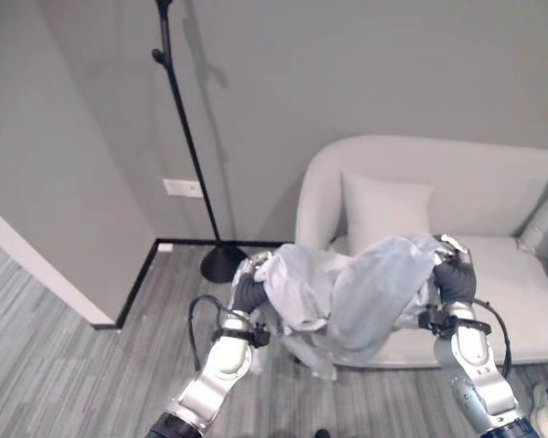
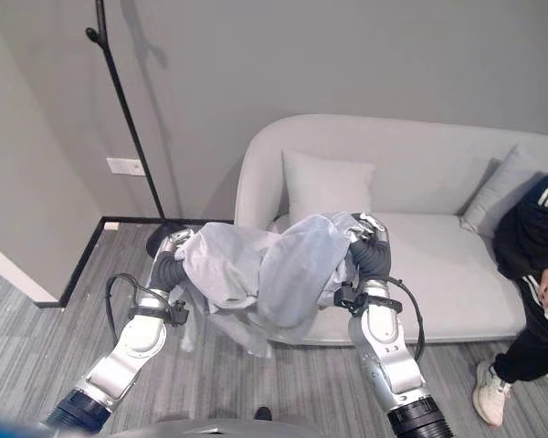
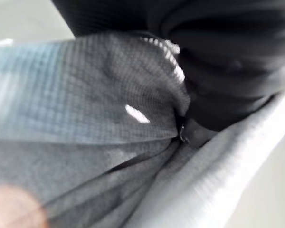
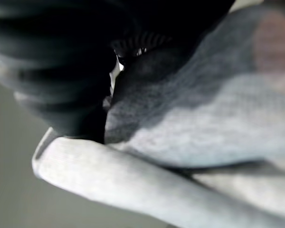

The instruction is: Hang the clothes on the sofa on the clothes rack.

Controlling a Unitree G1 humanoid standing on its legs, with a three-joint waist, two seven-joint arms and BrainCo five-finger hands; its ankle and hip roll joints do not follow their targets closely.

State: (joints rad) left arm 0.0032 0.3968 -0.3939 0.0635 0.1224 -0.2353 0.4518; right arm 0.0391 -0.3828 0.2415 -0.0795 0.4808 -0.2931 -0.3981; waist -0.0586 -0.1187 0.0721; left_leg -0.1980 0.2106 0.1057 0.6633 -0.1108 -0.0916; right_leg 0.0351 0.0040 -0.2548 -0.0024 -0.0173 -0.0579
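Left eye view: a light grey garment [image 1: 347, 292] hangs bunched between the left hand [image 1: 252, 290] and the right hand [image 1: 454, 269], raised in front of the pale sofa [image 1: 493, 274]. The cloth covers both hands' fingers, and both hands grip it. The black clothes rack [image 1: 187, 137] stands by the wall, left of the sofa.

Right eye view: a person [image 2: 537, 265] sits at the sofa's right end.

Wrist views: grey fabric lies against each dark ribbed cover.
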